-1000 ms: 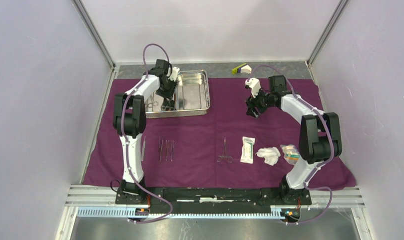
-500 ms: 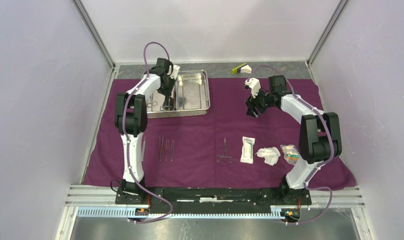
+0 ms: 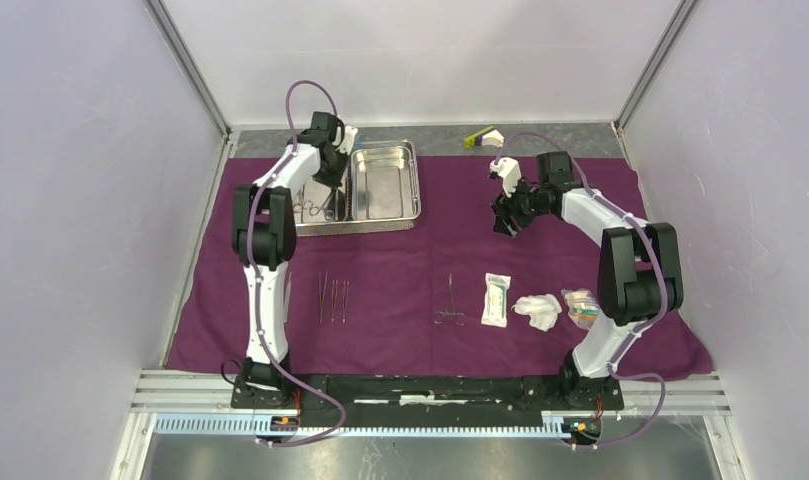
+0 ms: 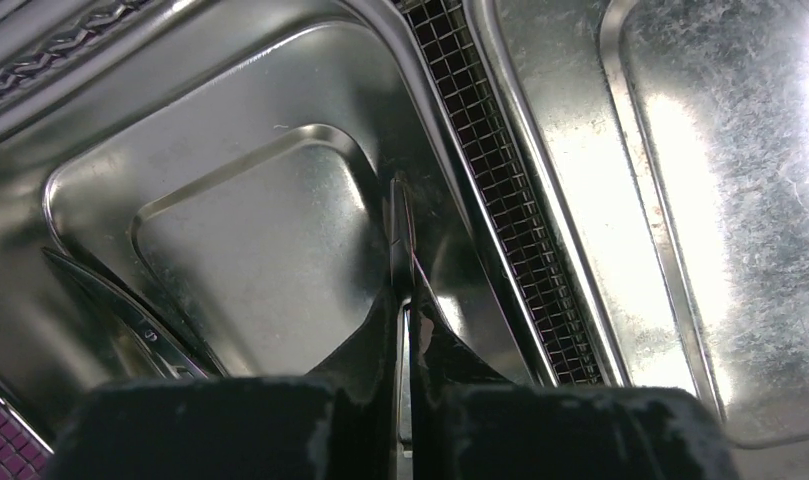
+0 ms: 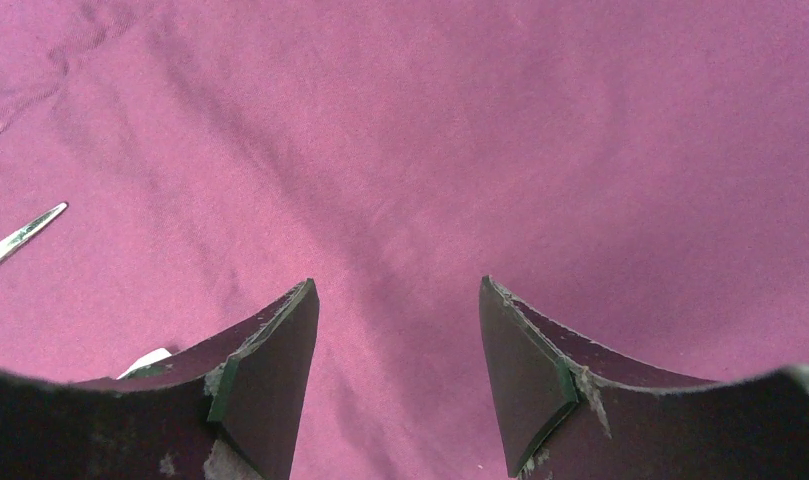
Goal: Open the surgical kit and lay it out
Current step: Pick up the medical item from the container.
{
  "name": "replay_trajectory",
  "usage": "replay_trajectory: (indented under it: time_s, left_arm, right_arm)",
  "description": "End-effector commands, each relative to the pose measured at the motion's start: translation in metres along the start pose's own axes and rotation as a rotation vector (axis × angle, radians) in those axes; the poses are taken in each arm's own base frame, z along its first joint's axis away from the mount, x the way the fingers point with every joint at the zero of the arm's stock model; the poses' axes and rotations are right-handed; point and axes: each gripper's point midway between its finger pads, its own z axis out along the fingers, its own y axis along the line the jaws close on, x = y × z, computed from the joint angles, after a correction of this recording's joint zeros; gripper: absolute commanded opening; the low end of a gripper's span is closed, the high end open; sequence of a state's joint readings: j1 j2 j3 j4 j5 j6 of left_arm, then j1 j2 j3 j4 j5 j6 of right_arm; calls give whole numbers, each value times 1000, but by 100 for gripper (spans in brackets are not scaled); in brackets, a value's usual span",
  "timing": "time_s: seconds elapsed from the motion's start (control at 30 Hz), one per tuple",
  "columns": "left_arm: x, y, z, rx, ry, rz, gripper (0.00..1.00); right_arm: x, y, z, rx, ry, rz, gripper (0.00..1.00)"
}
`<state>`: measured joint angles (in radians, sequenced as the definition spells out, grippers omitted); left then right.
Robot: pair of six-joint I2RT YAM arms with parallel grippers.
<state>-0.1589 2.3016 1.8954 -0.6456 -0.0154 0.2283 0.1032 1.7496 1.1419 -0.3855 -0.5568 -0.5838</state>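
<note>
Now your left gripper (image 4: 402, 300) pinches a slim metal instrument (image 4: 399, 215), tip just beyond the fingertips, in the steel tray (image 4: 240, 250), likely to lift it out; your right gripper (image 5: 400, 340) gapes wide, empty, over the purple cloth (image 5: 480, 150).

The cloth (image 3: 410, 255) covers most of the desk (image 3: 580, 133). On its far left part sits the tray (image 3: 385, 190), its two compartments side by side. The left fingers (image 4: 365, 345) are in the left compartment with a slim instrument (image 4: 400, 225) between them. Ring-handled instruments (image 3: 315, 208) lie in the near part of that compartment.

Along the cloth's near part runs a row, left to right: tweezers (image 3: 332, 298), forceps (image 3: 449, 305), flat packet (image 3: 496, 299), gauze (image 3: 538, 311), small packet (image 3: 581, 307).

The right fingers (image 5: 270, 380) hang over bare cloth, right of the tray. Behind the cloth's far edge, on the desk, lies a small piece (image 3: 483, 138).
</note>
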Motion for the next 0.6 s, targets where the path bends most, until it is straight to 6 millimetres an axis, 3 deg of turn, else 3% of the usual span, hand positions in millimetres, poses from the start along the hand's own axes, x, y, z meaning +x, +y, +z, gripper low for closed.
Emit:
replay_trajectory:
  time_s: [0.0,0.4,0.57]
  left_arm:
    - [39,1,20,47,124,-41,2]
    - [-9,16,-19,22,-36,-83,2]
    - [-14,20,-32,22,-59,-123,2]
  right_arm:
    - [-5,-1,-1,0,-6,-19,67]
    - [-8,0,-2,-1,-12,-18,66]
    - [-8,-1,-2,-2,-13,-19,66]
